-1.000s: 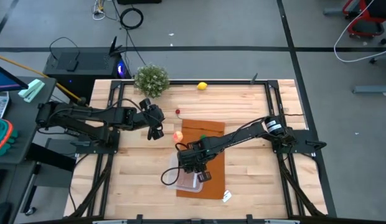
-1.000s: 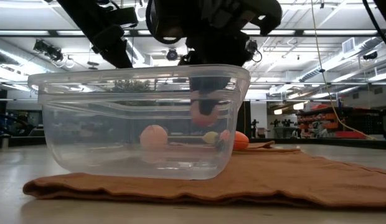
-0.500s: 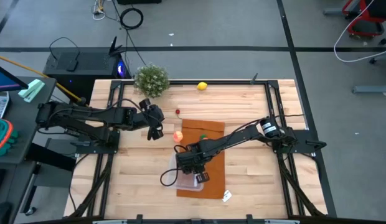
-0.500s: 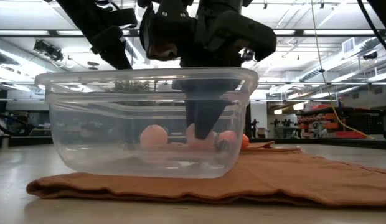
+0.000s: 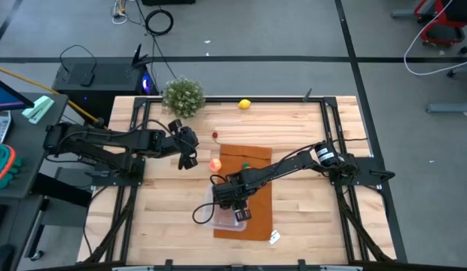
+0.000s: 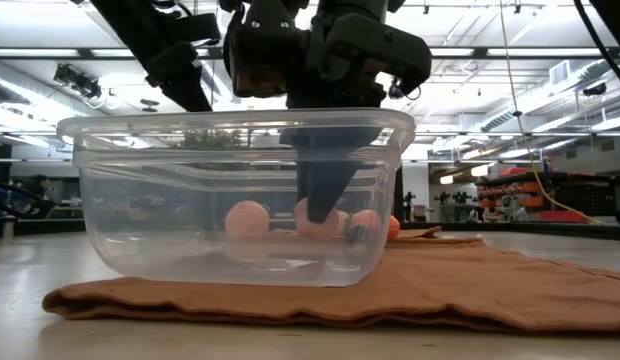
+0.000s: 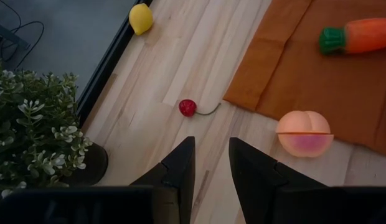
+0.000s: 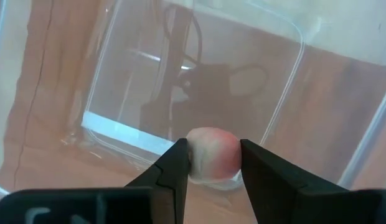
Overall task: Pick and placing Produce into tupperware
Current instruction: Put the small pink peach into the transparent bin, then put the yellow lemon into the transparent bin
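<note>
The right gripper (image 8: 211, 163) is down inside the tupperware (image 6: 140, 210), its two fingers (image 8: 174, 171) pinching a small pink-red piece of produce (image 8: 211, 155) between them, low against the box's floor. In the low view the dark fingers reach over the rim and the pink piece (image 6: 315, 218) sits at their tips. The clear box rests on the brown-orange mat (image 5: 256, 162), toward its 7 o'clock corner in the high view.

The left gripper (image 5: 187, 153) waits over the bare wood just beside the mat's 9 o'clock edge, fingers (image 7: 177, 171) slightly apart and holding nothing. From its tips, the peach (image 7: 304, 132) lies near at about 4 o'clock, a small red cherry (image 7: 187, 107) at 3, the lemon (image 7: 140, 18) far off at 2 by the table edge, and the carrot (image 7: 361, 34) on the mat at 4 o'clock. The potted plant (image 5: 182, 96) stands at the table's 11 o'clock.
</note>
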Controlling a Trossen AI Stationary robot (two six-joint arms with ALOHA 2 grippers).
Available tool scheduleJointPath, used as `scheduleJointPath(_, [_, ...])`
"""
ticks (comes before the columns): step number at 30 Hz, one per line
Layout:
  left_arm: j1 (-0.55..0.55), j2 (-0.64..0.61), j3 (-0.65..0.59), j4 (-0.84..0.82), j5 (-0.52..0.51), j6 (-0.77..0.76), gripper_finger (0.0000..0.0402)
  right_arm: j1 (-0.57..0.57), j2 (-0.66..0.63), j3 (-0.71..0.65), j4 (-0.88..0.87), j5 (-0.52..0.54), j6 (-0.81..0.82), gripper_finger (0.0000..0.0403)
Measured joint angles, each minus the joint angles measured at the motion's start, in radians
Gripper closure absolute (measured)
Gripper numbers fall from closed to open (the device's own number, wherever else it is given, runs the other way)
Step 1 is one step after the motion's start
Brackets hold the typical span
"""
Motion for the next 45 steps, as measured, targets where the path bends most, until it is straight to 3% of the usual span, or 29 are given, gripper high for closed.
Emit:
scheduleJointPath(28, [0.000,0.000,0.000,0.000,0.000,0.000,0.0294,0.000,-0.001,0.000,0.057,-0.017,0.022,0.0297])
scheduleJointPath(45, [0.000,0.000,0.000,-0.005,0.000,-0.001,0.0294,0.000,-0.002,0.000,0.058,-0.023,0.026,0.0260])
